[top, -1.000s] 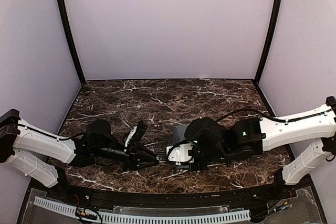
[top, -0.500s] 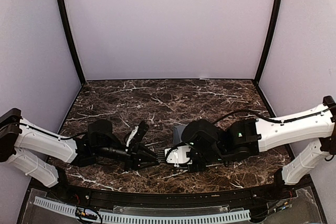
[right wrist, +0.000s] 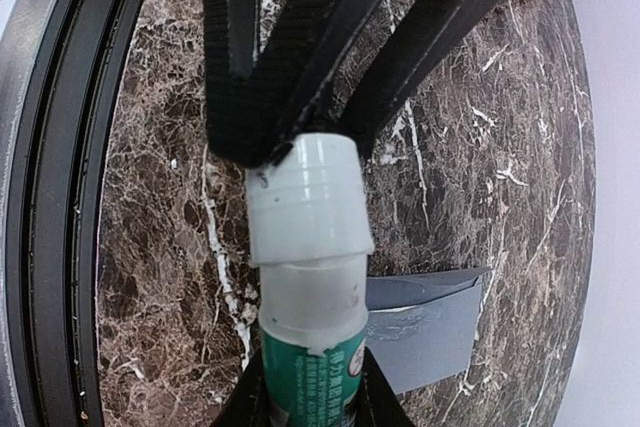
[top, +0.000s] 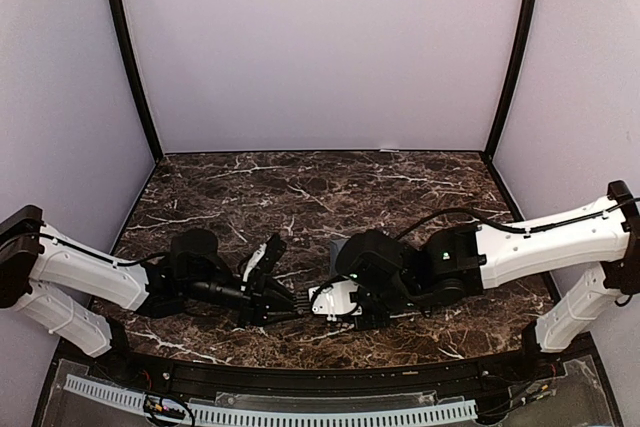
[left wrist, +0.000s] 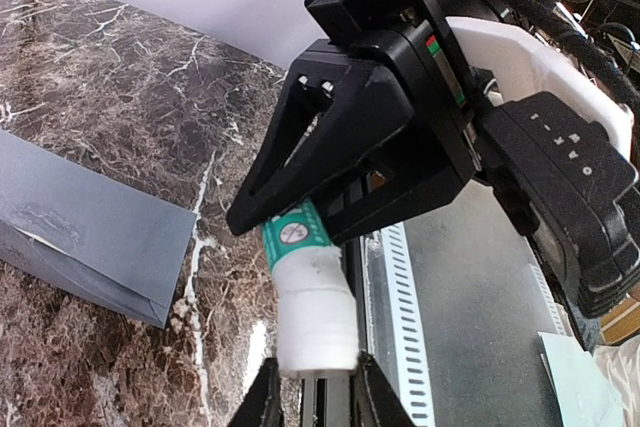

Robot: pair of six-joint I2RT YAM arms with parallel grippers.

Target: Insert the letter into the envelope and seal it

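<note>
At lower centre of the overhead frame, the left gripper [top: 291, 301] clamps the white cap of the glue stick [left wrist: 312, 292], the right gripper [top: 318, 299] its green body; the envelope [left wrist: 85, 227] lies flat nearby.

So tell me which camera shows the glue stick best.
Right wrist: the glue stick fills the centre, with its white cap, collar and green body all visible. Left wrist shows its white cap and some green label, the rest behind the right tool. Top external barely shows it.

Dark marbled tabletop [top: 330, 182], pale lilac walls [top: 320, 47], black corner posts [top: 128, 57]
</note>
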